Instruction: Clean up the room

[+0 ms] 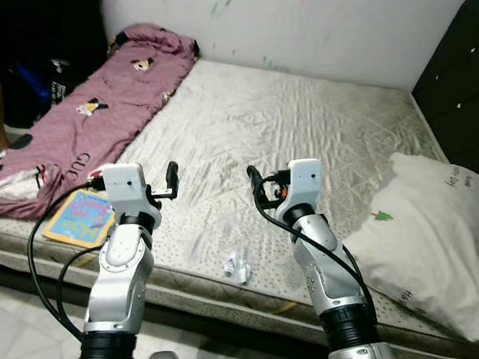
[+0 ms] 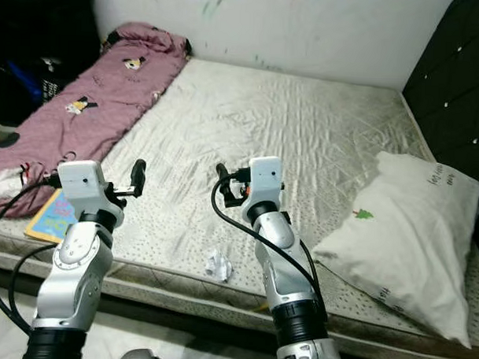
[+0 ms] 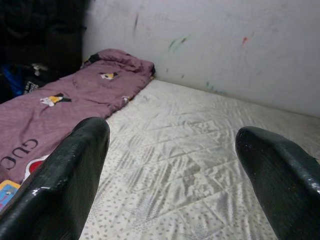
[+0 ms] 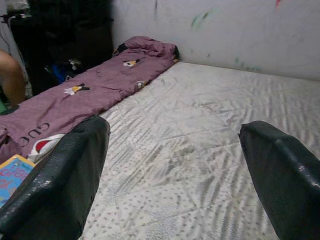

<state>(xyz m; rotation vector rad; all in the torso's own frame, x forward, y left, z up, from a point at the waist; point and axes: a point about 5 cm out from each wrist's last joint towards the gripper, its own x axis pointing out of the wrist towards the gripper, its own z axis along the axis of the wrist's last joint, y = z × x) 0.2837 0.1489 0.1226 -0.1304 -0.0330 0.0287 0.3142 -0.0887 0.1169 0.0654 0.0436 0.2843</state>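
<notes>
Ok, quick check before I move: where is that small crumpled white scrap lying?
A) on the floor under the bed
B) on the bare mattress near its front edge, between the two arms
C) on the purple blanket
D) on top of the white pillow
B. The crumpled white scrap lies on the bare mattress near its front edge, between the left gripper and right gripper, apart from the purple blanket and the white pillow.

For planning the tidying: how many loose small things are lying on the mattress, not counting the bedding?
2. A crumpled white paper lies near the front edge, between the two arms. A colourful children's book lies at the left front corner, beside the purple blanket. The bedding may hide more.
</notes>
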